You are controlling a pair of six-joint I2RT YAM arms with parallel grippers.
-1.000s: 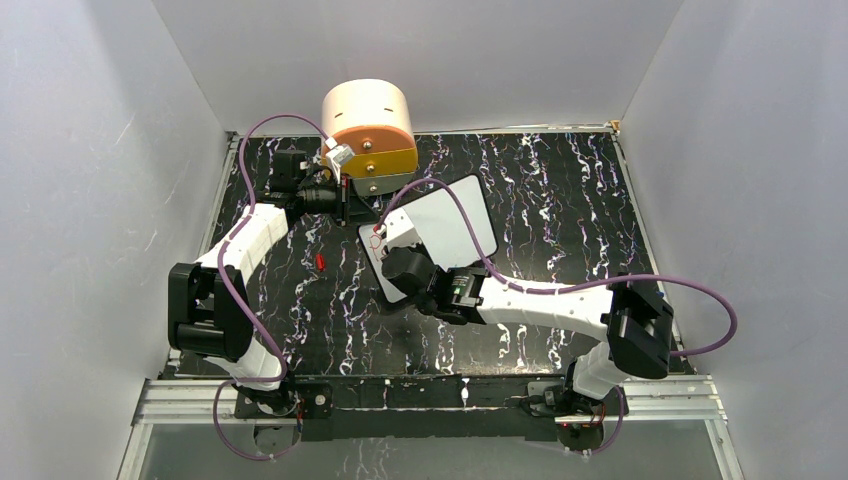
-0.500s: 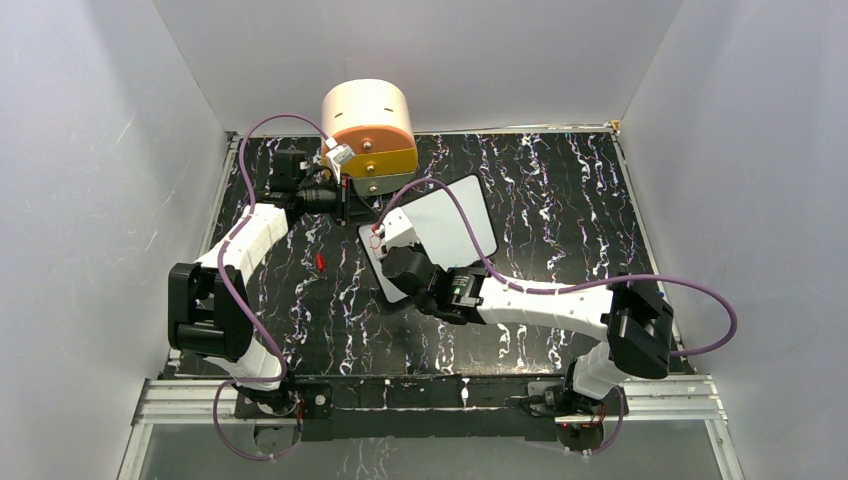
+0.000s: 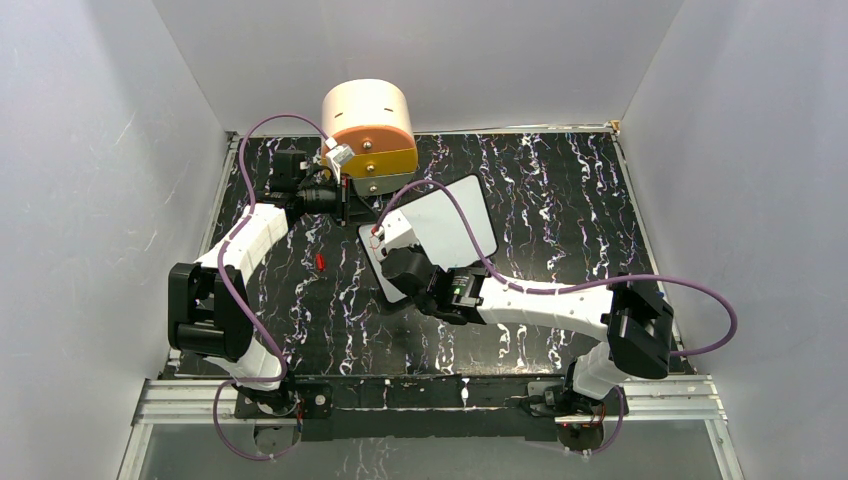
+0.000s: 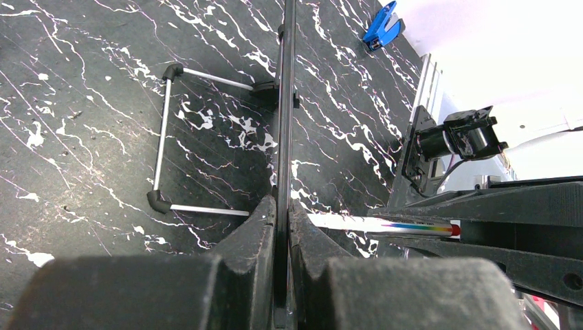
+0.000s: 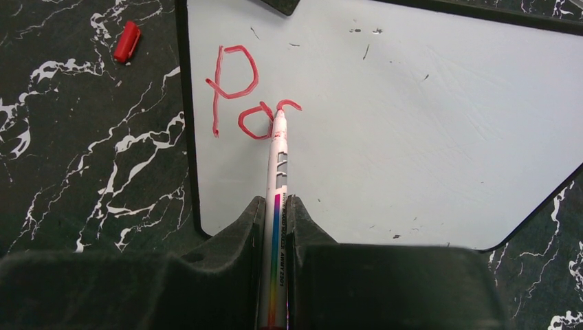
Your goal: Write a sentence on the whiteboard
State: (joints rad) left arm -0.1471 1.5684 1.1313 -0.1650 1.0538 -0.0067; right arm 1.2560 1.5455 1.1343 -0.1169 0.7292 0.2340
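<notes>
The whiteboard (image 5: 412,137) lies tilted on the dark marbled table, also seen from above (image 3: 455,225). Of the sentence (image 5: 237,96), red letters "Po" and the start of a third stroke show near the board's left edge. My right gripper (image 5: 276,203) is shut on a white marker (image 5: 278,165) with a rainbow stripe; its red tip touches the board at the newest stroke. My left gripper (image 4: 282,203) is shut on the whiteboard's thin black edge (image 4: 284,103), seen end-on. From above, the left gripper (image 3: 347,207) sits at the board's far-left corner and the right gripper (image 3: 390,258) over its near-left part.
A red marker cap (image 3: 321,261) lies on the table left of the board. The round orange drawer unit (image 3: 370,125) stands at the back, just beyond the left gripper. A wire stand (image 4: 165,137) and a blue clip (image 4: 381,24) show in the left wrist view.
The right gripper has shifted very slightly over the board with the marker. The left arm and the board have not moved.
</notes>
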